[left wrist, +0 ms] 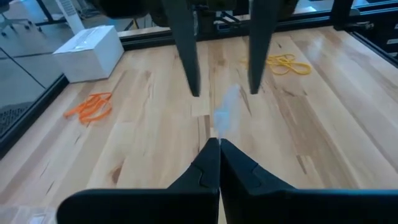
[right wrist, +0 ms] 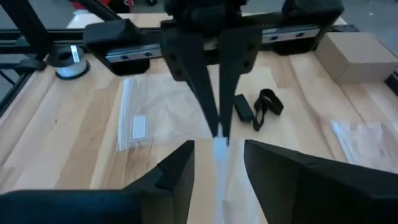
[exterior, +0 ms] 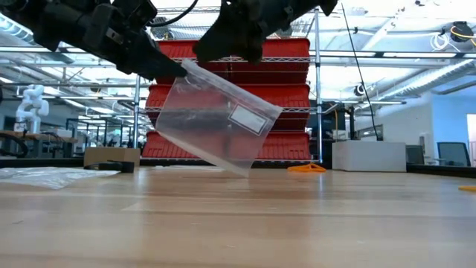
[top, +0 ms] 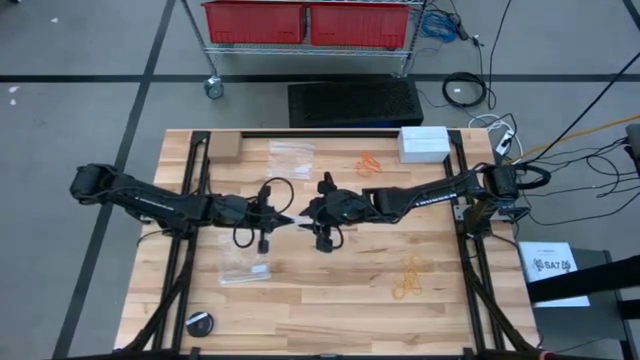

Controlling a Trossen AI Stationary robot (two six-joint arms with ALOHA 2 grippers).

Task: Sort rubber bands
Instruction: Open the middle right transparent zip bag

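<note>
My left gripper (top: 290, 218) is shut on a clear plastic bag (exterior: 216, 123) with a white label, held up over the table's middle. My right gripper (right wrist: 217, 155) faces it from the right and is open. Its fingers (left wrist: 193, 81) stand on either side of the bag's upper edge, and I see no touch. Orange rubber bands (top: 370, 163) lie on the far part of the table. Yellow rubber bands (top: 410, 280) lie on the near right part. A black band lies on the left part of the table. My left gripper pinches the bag's upper corner (exterior: 186, 71) between its two shut fingers, coming level from the table's left. The bag hangs tilted below the fingers, lifted clear of the table, with its lower corner (exterior: 242, 171) pointing down.
Two more clear bags lie flat, one near-left (top: 245, 265) and one far (top: 290, 155). On the table stand a white box (top: 424, 142), a cardboard box (top: 225, 148) and a round black thing (top: 200, 322). The black band lies under the left arm.
</note>
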